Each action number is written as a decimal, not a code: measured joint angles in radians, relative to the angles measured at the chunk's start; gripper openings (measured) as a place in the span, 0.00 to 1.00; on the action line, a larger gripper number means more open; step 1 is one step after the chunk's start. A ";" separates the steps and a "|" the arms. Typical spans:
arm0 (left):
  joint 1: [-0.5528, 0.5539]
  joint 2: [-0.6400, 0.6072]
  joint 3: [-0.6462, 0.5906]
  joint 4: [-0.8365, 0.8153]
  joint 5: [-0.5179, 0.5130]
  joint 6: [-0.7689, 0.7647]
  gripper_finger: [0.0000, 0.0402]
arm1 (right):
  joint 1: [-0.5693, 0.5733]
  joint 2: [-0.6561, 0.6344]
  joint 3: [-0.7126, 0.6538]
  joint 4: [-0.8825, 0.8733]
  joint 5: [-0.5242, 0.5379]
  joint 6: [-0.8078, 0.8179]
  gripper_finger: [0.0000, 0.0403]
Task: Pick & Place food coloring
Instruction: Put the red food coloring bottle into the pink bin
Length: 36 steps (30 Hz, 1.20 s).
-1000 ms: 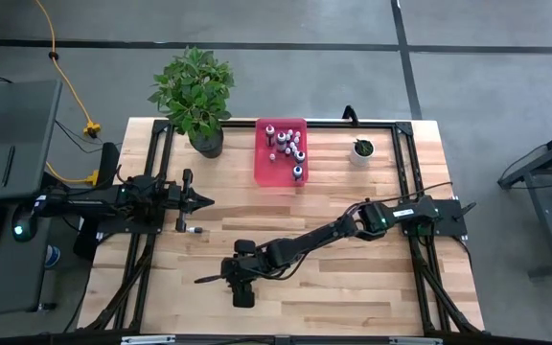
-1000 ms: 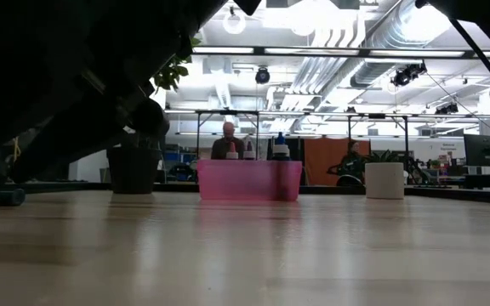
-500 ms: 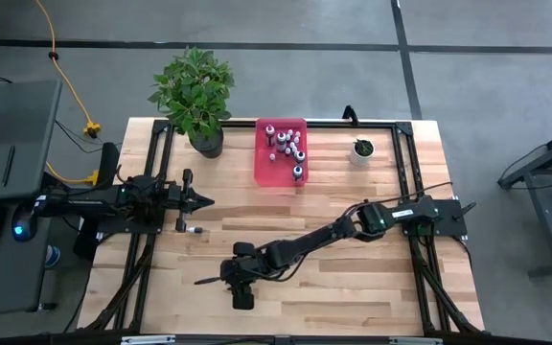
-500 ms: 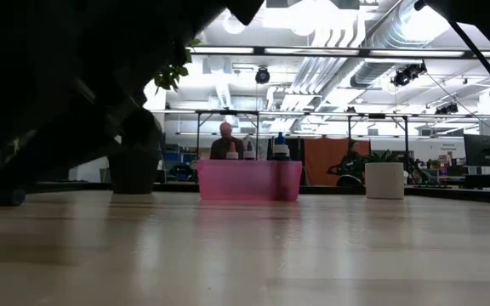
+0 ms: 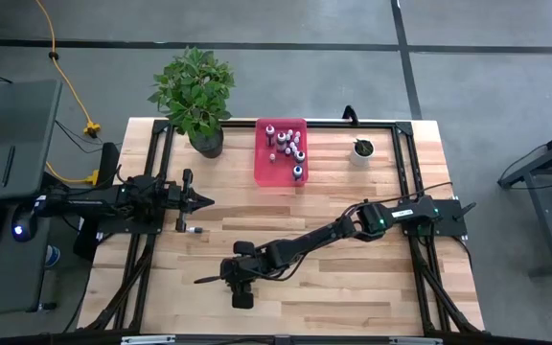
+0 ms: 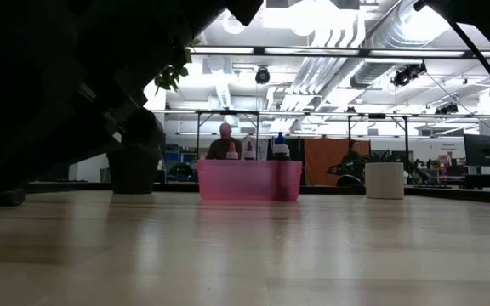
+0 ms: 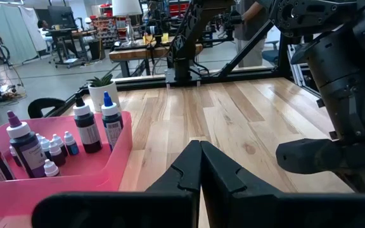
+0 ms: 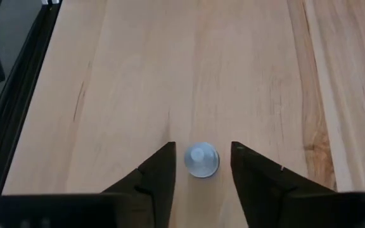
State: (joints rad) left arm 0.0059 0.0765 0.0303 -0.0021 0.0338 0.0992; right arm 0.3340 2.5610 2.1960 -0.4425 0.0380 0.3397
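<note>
The right end effector (image 8: 199, 166), fingers spread, straddles a tiny upright bottle (image 8: 201, 159): light, rigid, tippy; pinch its body low.

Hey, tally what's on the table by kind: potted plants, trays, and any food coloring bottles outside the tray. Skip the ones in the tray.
Potted plants: 2, a big leafy plant and a small white pot
Pink tray: 1
Food coloring bottles outside the tray: 2, one between the open fingers of the right gripper and one lying near the left gripper
Total: 5
</note>
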 joint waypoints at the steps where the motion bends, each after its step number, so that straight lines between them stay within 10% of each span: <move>1: 0.000 0.000 0.000 0.000 0.000 0.000 0.00 | 0.000 0.000 0.000 0.000 0.000 0.000 0.33; 23: 0.000 0.000 0.000 0.000 0.000 0.000 0.00 | 0.000 0.000 0.008 -0.002 0.007 0.045 0.14; 36: 0.000 0.000 0.000 0.000 0.000 0.000 0.00 | 0.000 -0.023 0.146 -0.149 0.195 0.126 0.12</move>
State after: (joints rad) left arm 0.0062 0.0762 0.0306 -0.0021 0.0338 0.0993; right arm 0.3344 2.5376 2.3417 -0.5913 0.2333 0.4654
